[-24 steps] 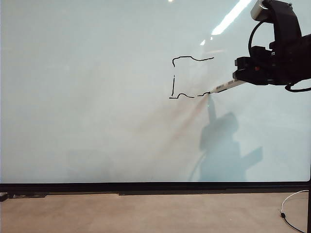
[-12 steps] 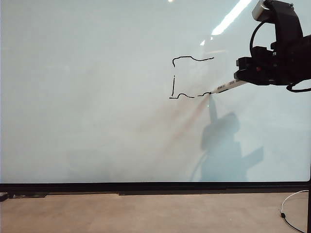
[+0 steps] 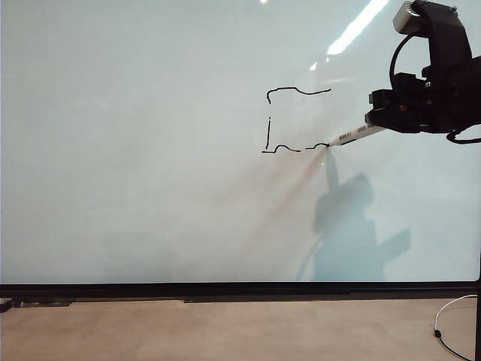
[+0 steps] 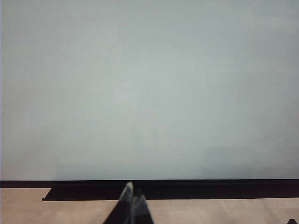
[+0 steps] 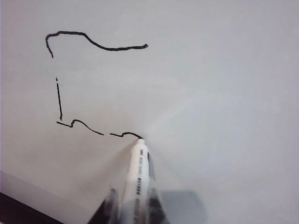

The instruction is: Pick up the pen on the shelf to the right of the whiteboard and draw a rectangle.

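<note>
Right end effector [image 3: 376,128], clamped on pen [image 3: 352,136], has crept right, stretching the rectangle [image 3: 297,120] bottom edge on whiteboard [image 3: 150,188]; right side still missing; left end effector [image 4: 133,198] closed, parked low.

Right arm, black with a grey camera housing on top, reaches in from the right edge of exterior view, held high; black two-finger right gripper [image 3: 373,129] points left and slightly down, jaws closed on the slim white-grey marker pen [image 3: 355,136], blurred fingers [image 5: 108,205] either side of the barrel. Black left gripper [image 4: 131,201] low, fingertips close together, nothing between them, pointing forward
</note>
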